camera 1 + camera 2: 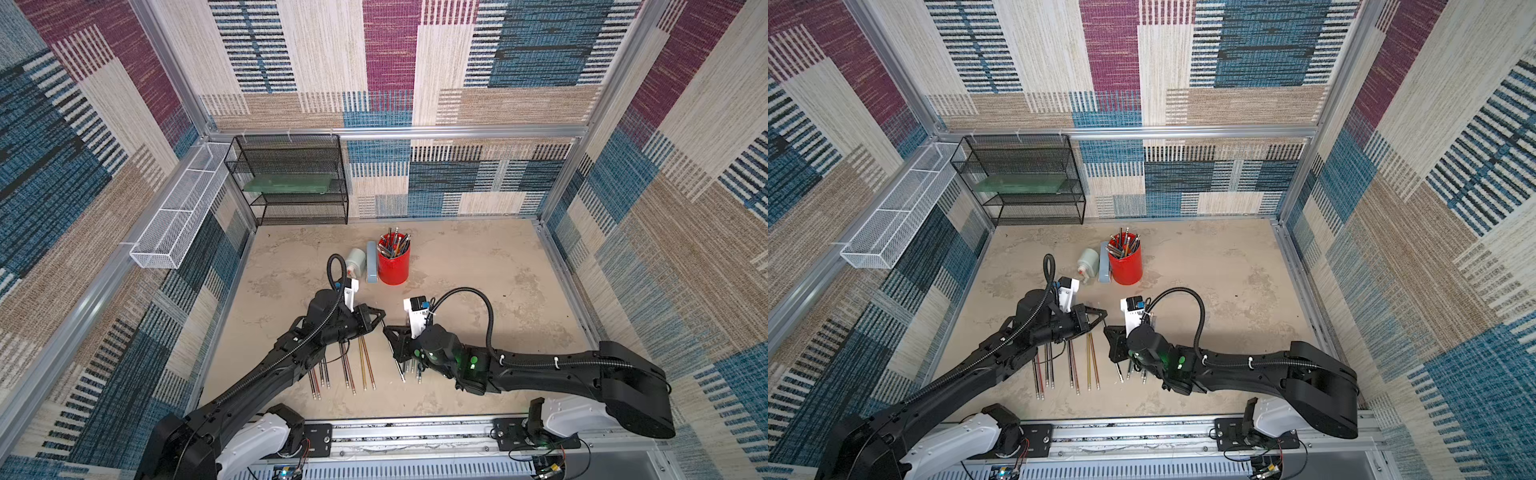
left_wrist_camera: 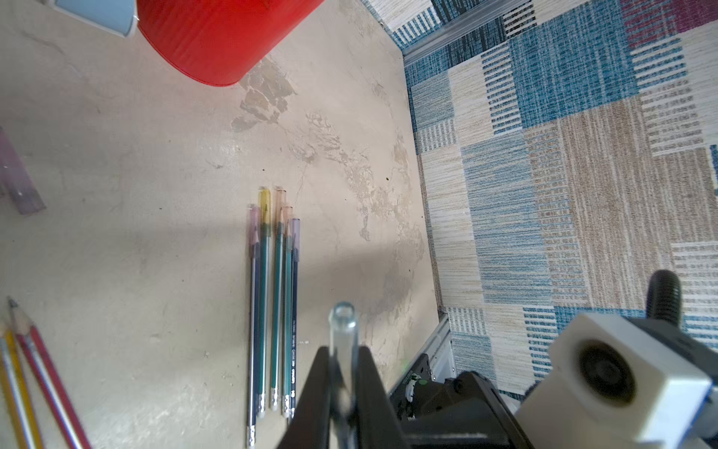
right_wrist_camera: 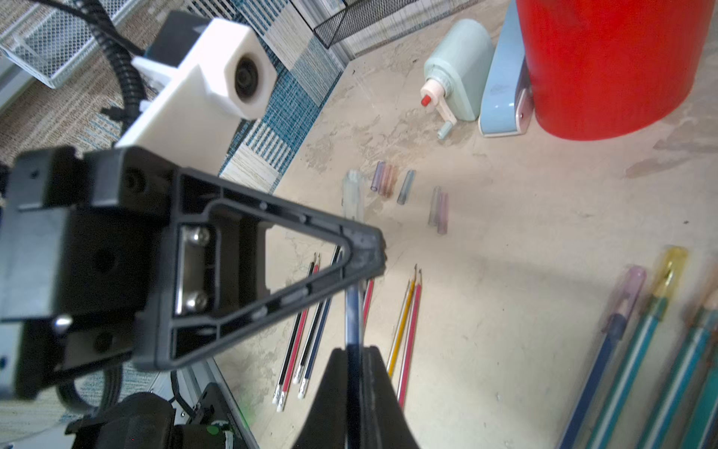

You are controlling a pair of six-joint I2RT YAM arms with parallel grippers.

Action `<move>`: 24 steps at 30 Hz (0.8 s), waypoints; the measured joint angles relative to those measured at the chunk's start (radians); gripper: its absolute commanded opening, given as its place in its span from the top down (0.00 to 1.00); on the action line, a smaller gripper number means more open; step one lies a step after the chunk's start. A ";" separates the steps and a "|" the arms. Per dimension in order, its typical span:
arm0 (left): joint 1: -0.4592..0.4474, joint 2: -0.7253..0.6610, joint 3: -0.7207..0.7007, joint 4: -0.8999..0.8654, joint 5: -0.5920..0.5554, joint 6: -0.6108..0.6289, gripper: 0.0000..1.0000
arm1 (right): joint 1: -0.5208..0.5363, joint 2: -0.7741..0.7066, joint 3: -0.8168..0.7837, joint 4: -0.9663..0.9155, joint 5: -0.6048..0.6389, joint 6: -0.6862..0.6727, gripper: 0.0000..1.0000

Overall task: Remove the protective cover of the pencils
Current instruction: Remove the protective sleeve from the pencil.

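My left gripper (image 2: 342,350) is shut on a clear protective cover (image 2: 342,324) that sticks out past its fingertips. My right gripper (image 3: 353,352) is shut on a dark blue pencil (image 3: 352,311) whose far end reaches the left gripper's fingertips (image 3: 365,248). In both top views the two grippers (image 1: 380,321) (image 1: 1109,332) meet tip to tip above the table. Several teal and dark pencils (image 2: 277,291) with tinted covers lie side by side. Bare pencils (image 3: 311,330) (image 1: 365,365) lie in pairs. Several loose covers (image 3: 388,180) rest on the table.
A red cup (image 1: 393,257) full of pens stands behind the grippers, with a blue case (image 1: 372,262) and a pale green sharpener (image 1: 356,259) beside it. A black mesh rack (image 1: 291,178) and a white mesh basket (image 1: 178,216) line the back left.
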 measured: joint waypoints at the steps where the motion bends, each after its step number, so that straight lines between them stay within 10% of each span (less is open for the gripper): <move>1: 0.003 0.003 -0.004 0.004 -0.025 -0.001 0.94 | 0.005 -0.003 -0.007 -0.006 0.000 0.000 1.00; 24: 0.006 0.203 0.088 -0.010 -0.143 0.009 0.96 | -0.003 0.060 0.017 -0.142 0.118 0.139 1.00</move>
